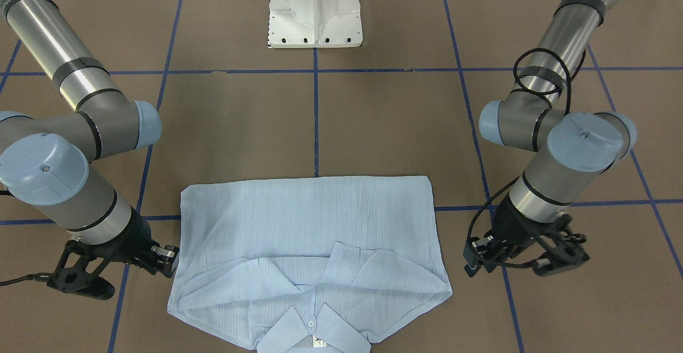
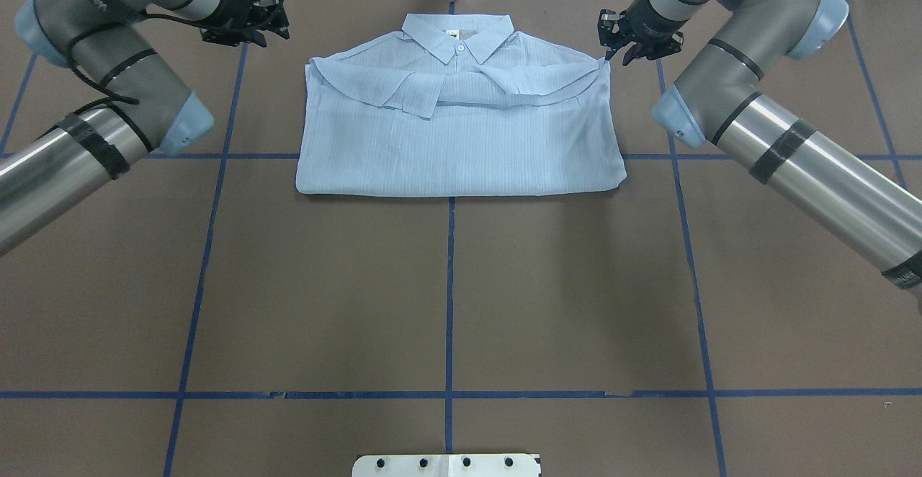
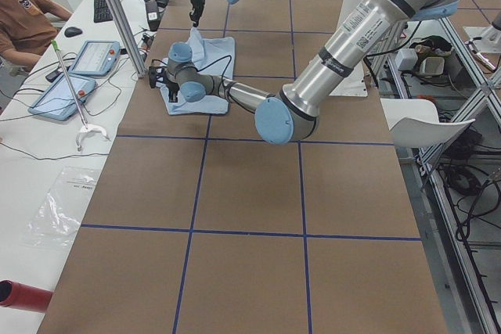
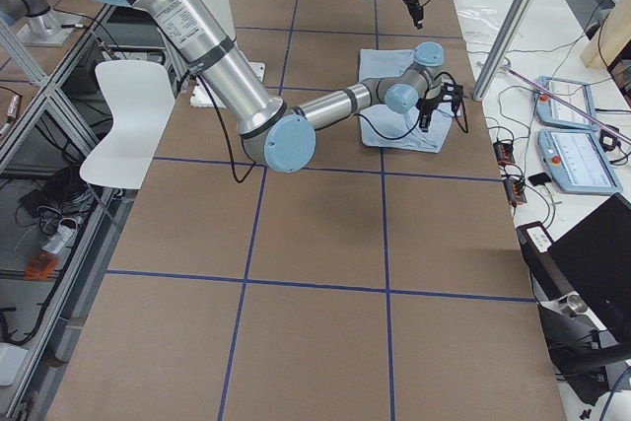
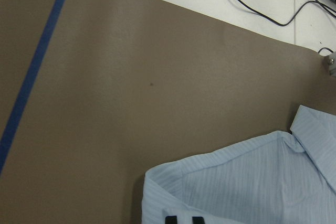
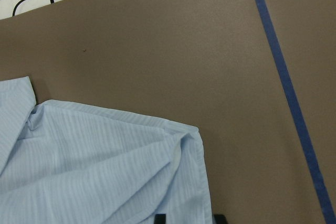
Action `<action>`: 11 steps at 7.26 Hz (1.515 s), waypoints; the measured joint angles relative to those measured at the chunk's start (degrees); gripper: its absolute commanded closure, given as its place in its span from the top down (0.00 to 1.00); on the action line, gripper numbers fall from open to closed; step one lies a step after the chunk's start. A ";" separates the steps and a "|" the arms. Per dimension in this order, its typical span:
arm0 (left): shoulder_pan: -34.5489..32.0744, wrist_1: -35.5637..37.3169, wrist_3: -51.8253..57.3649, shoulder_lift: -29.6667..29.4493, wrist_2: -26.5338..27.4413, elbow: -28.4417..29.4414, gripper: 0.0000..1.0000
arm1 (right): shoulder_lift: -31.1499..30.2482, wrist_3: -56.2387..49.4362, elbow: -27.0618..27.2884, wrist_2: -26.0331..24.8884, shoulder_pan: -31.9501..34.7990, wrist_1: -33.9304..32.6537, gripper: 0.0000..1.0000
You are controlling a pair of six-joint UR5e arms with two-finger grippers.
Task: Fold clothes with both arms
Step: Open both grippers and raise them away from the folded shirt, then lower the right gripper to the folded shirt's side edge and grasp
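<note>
On the left of the overhead view, the left arm (image 2: 108, 73) reaches to the far part of the brown surface (image 2: 446, 282). The left pincer (image 2: 253, 28) hangs over bare surface near a blue tape line (image 2: 216, 196), well apart from the shirt's left shoulder. In the left wrist view a narrow gap shows between its two black fingertips (image 5: 170, 219), and they grip nothing.

In the middle lies the pale-blue shirt (image 2: 461, 131), folded into a flat rectangle across the central tape line. Its collar (image 2: 457, 34) is at the far edge, away from the robot, and its folded hem is toward the robot. The sleeves (image 2: 461, 91) are crossed over the chest just below the collar, and a small white button (image 2: 461, 47) closes the neck.

To the right, the right pincer (image 2: 634, 45) sits just beside the shirt's right shoulder corner. It hangs above the cloth without touching it. Its fingertips (image 6: 220, 218) are slightly apart in the right wrist view, the shirt's side edge runs down between them, and nothing is pinched. The right arm (image 2: 756, 66) slants back toward the near right.
</note>
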 measured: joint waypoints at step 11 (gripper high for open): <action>-1.55 4.90 0.54 5.86 -1.52 -12.38 1.00 | -14.31 -0.30 14.03 -1.17 -11.14 0.06 0.55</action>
